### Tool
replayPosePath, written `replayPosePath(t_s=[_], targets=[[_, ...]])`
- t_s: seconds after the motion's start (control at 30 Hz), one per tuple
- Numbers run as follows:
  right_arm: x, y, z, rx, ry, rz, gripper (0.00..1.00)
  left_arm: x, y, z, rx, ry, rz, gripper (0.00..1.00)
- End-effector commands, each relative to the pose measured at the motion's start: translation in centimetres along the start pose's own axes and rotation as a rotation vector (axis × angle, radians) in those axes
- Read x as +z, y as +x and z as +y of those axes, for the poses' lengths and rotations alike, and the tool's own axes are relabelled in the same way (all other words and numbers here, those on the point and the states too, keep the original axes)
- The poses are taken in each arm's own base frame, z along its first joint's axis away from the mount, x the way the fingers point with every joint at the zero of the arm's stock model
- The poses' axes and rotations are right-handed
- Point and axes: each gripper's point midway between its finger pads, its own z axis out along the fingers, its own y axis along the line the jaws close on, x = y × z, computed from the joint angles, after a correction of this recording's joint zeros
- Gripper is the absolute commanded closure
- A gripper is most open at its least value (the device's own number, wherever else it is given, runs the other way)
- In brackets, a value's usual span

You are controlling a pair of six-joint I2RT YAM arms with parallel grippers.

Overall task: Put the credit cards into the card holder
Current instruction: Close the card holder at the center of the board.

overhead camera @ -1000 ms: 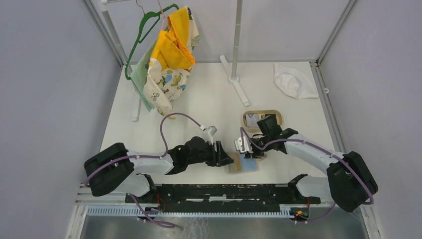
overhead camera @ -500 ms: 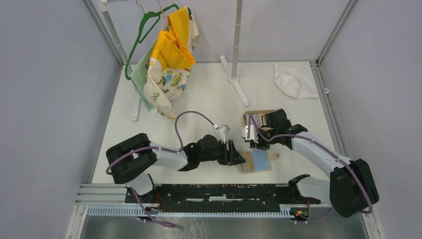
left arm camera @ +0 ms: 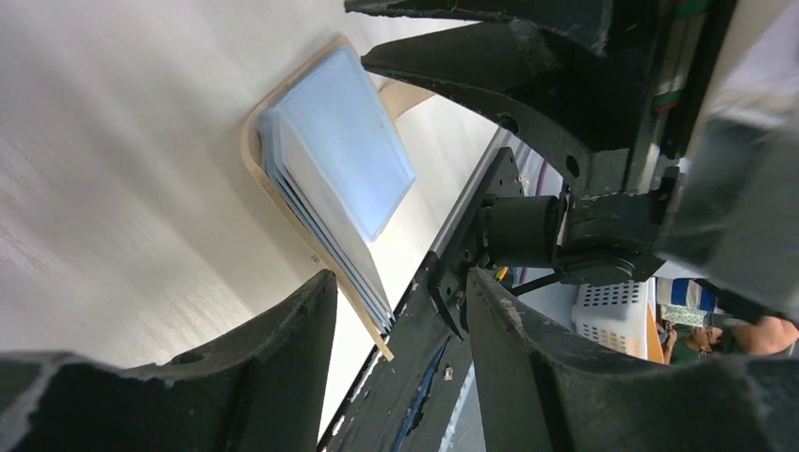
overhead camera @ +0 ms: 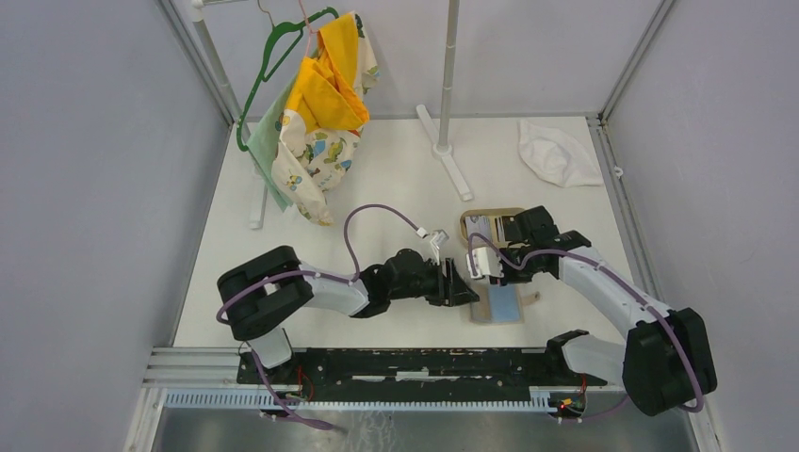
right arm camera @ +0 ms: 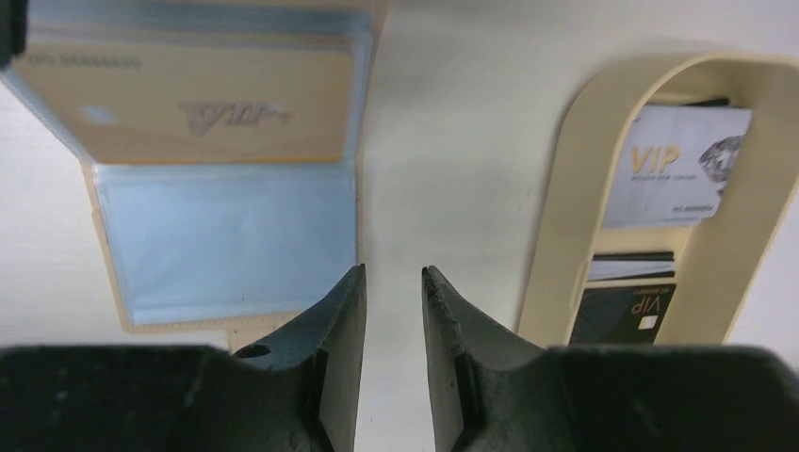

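Note:
The card holder (overhead camera: 504, 306) lies open on the table, showing light blue sleeves (right arm camera: 226, 240). A gold-yellow credit card (right arm camera: 188, 104) sits in its upper sleeve. More credit cards lie in the oval tan tray (overhead camera: 516, 213): a white-grey one (right arm camera: 674, 165) and a dark one (right arm camera: 622, 315). My right gripper (right arm camera: 393, 275) hangs over bare table between the holder and the tray rim (right arm camera: 556, 235); its jaws are a narrow gap apart with nothing in them. My left gripper (left arm camera: 400, 292) is open at the left edge of the card holder (left arm camera: 339, 160) and holds nothing.
A clothes rack with a green hanger and coloured garments (overhead camera: 320, 104) stands at the back left. A white stand (overhead camera: 450, 151) is at the back centre and a crumpled white cloth (overhead camera: 558, 153) at the back right. The arms' base rail runs along the near edge.
The card holder has slid to the right, and my left gripper has followed it. My right gripper has drawn back toward the tray while its jaws narrowed.

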Motion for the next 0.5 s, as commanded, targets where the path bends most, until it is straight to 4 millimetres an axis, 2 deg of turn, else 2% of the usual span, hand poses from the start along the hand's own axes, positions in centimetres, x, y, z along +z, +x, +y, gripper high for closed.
replayPosePath(t_s=[0.0,0.47], targets=[[-0.6,3.2,1.7,-0.073,-0.054,0.144,0.67,0.7,-1.4,-2.6,0.007,0.082,-0.034,0.41],[0.9,6.1,5.3,0.024,-0.236,0.223,0.72,1.3,-1.4,-3.3,0.035,0.124,-0.025,0.42]])
